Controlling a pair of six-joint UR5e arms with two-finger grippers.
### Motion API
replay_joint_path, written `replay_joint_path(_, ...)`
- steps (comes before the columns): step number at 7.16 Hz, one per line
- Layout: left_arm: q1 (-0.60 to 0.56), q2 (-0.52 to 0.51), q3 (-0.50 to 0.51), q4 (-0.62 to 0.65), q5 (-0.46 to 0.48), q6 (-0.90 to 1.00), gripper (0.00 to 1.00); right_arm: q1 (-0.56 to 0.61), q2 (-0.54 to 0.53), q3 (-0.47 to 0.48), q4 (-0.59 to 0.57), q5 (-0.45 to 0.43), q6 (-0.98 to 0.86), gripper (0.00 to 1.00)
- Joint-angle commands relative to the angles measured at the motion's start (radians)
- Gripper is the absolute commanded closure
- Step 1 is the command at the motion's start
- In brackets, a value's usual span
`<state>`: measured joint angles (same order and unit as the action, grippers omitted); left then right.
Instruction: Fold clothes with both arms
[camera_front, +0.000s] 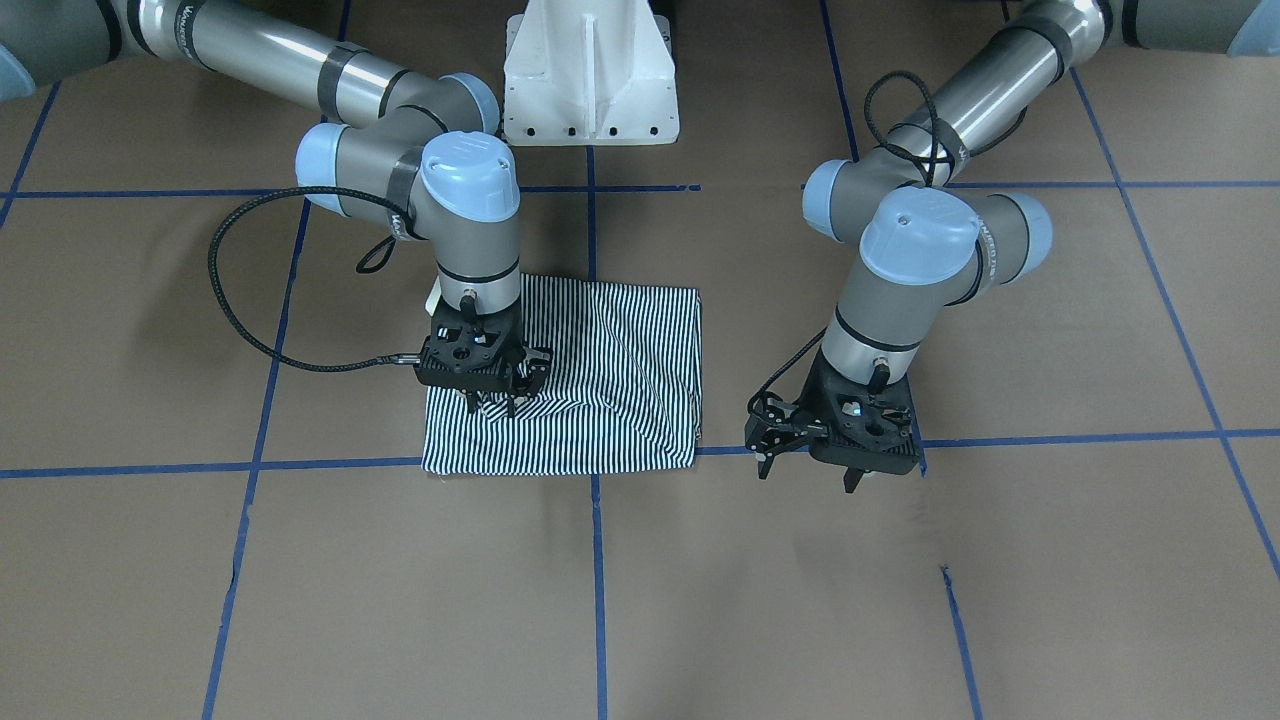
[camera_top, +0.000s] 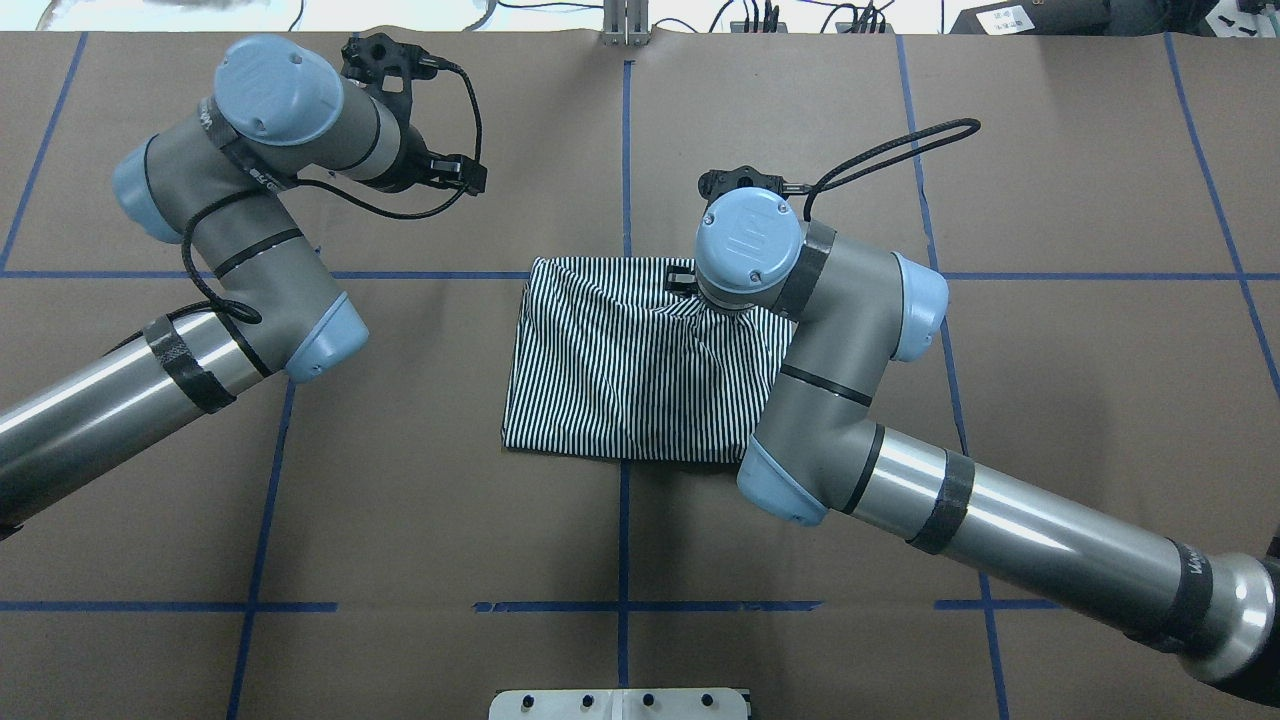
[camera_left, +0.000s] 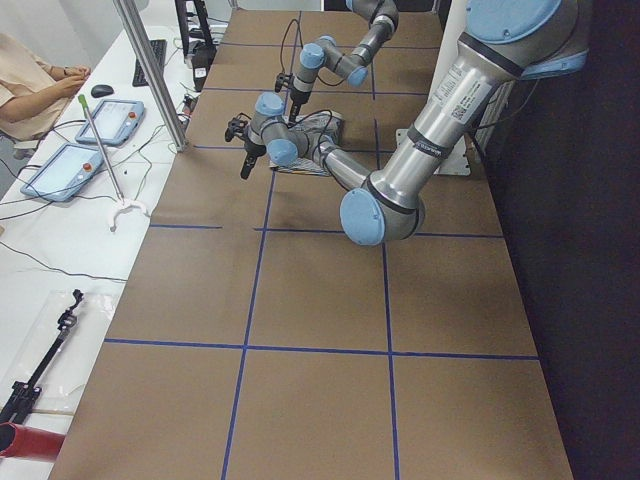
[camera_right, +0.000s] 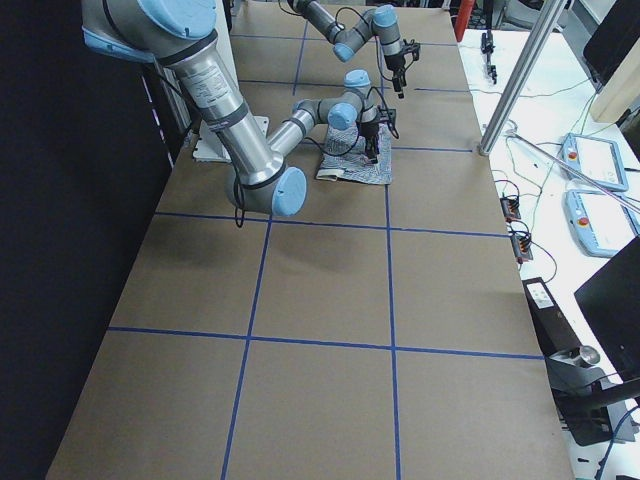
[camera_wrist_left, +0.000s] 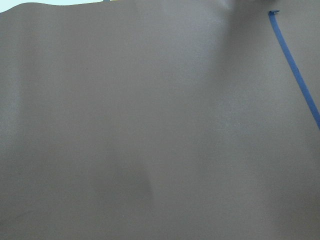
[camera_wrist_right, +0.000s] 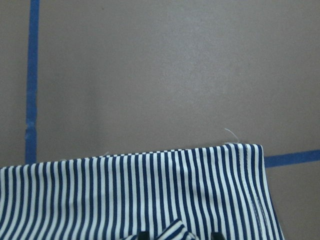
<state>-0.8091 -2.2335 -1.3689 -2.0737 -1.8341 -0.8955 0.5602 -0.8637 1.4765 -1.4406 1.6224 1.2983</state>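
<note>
On the table (camera_front: 1000, 600) lies the folded shirt (camera_front: 600, 400); the right gripper (camera_front: 490, 400) is closing over its cloth, the left gripper (camera_front: 775, 440) hangs apart, jaws spread.

You had a brown paper-covered table (camera_top: 1080, 400) marked with blue tape lines (camera_top: 624, 150) in a grid; beside it ran a white bench (camera_left: 60, 250) carrying 2 tablets (camera_left: 112, 120), cables and a metal post (camera_left: 150, 70)
</note>
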Motion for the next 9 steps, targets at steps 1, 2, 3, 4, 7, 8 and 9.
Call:
replay_joint_path(1, 0.001, 0.0, -0.002, 0.0, 0.001, -0.008, 0.0, -0.017, -0.014, 0.002, 0.0, -0.018, 0.004, 0.49)
replay_joint_path(2, 0.001, 0.0, -0.002, 0.0, -0.001, -0.008, 0.0, -0.026, -0.014, -0.001, 0.0, -0.019, 0.004, 0.5)
replay_joint_path(3, 0.001, 0.0, -0.002, 0.0, -0.001, -0.006, 0.0, -0.026, -0.014, -0.001, 0.0, -0.019, 0.004, 0.63)
replay_joint_path(4, 0.001, 0.0, -0.004, 0.0, -0.001, -0.008, 0.0, -0.026, -0.009, 0.001, 0.0, -0.019, 0.007, 1.0)
replay_joint_path(7, 0.002, 0.002, -0.003, -0.002, 0.001, -0.011, 0.0, 0.026, -0.009, -0.005, -0.001, -0.018, -0.007, 1.0)
replay_joint_path(8, 0.005, 0.005, -0.002, -0.02, 0.003, -0.011, 0.0, 0.036, -0.012, -0.015, -0.001, -0.019, -0.01, 1.0)
replay_joint_path(9, 0.007, 0.009, -0.002, -0.025, 0.003, -0.011, 0.0, 0.038, -0.014, -0.025, -0.001, -0.019, -0.01, 1.0)
